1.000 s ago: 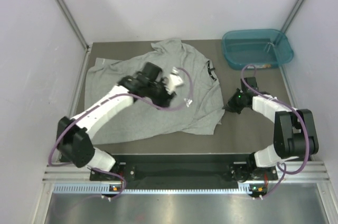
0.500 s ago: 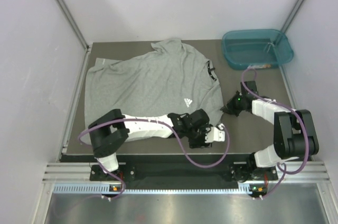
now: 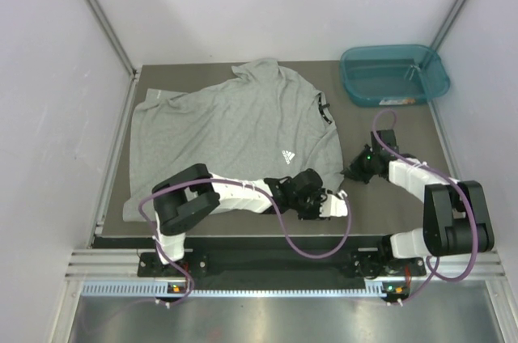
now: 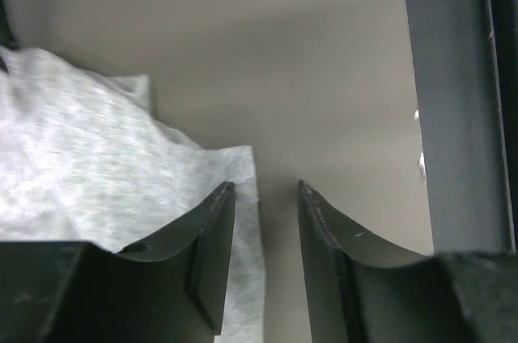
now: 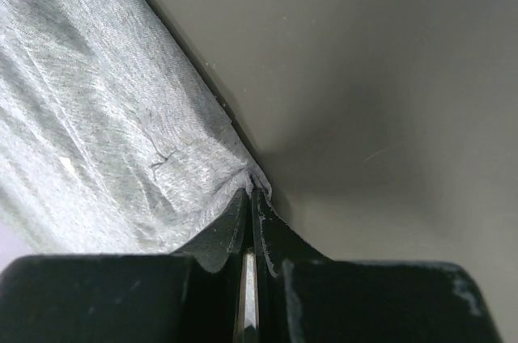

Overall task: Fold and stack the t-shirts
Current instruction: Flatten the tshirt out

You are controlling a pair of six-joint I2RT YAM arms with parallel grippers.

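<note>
Pinching the hem of this soft, light t-shirt [image 3: 235, 129], my right fingers [image 5: 220, 239] are closed; left fingers [image 4: 212, 246], half open, straddle its near-edge corner.

We note left gripper [image 3: 338, 202] off t-shirt [image 3: 227, 129] middle, swung down to hem corner at lower centre of frame, jaws straddling hem edge.

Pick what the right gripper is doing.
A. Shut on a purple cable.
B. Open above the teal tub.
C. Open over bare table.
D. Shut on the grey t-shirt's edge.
D: in its wrist view the right gripper has its fingers pressed together, and the edge of the t-shirt puckers into their tips.
</note>
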